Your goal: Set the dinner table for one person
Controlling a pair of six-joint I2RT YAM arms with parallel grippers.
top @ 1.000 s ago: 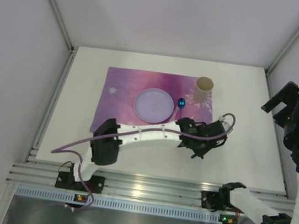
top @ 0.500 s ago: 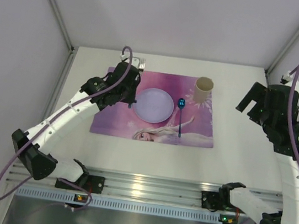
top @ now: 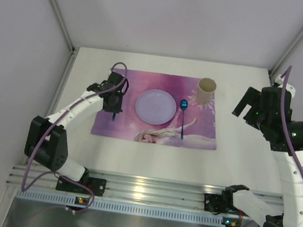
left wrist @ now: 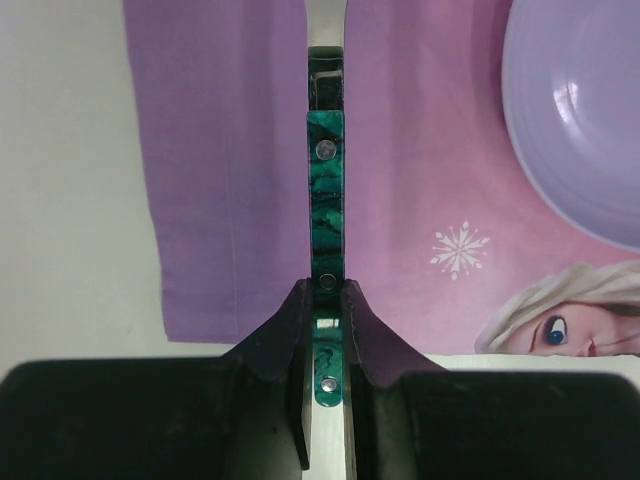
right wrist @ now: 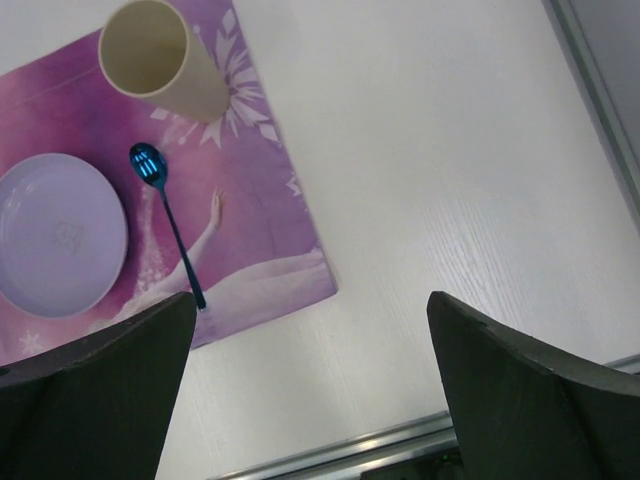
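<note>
The white dinner table [top: 247, 155] lies between pale walls [top: 182, 16], bearing a placemat [top: 198, 136] with plate [top: 156, 106], spoon [top: 183, 118] and cup [top: 206, 91]. Since half a second ago the left gripper [left wrist: 325, 297] has come from the mat's far corner to left of the plate, clamped on a green-handled utensil [left wrist: 325, 190]; the right gripper [right wrist: 310, 300] hangs fingers apart.

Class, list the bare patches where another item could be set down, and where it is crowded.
Free: tabletop right of the placemat; the strip between placemat and rail. Crowded: the placemat, with plate, spoon, cup, and left fingers clamping a green-handled utensil.
</note>
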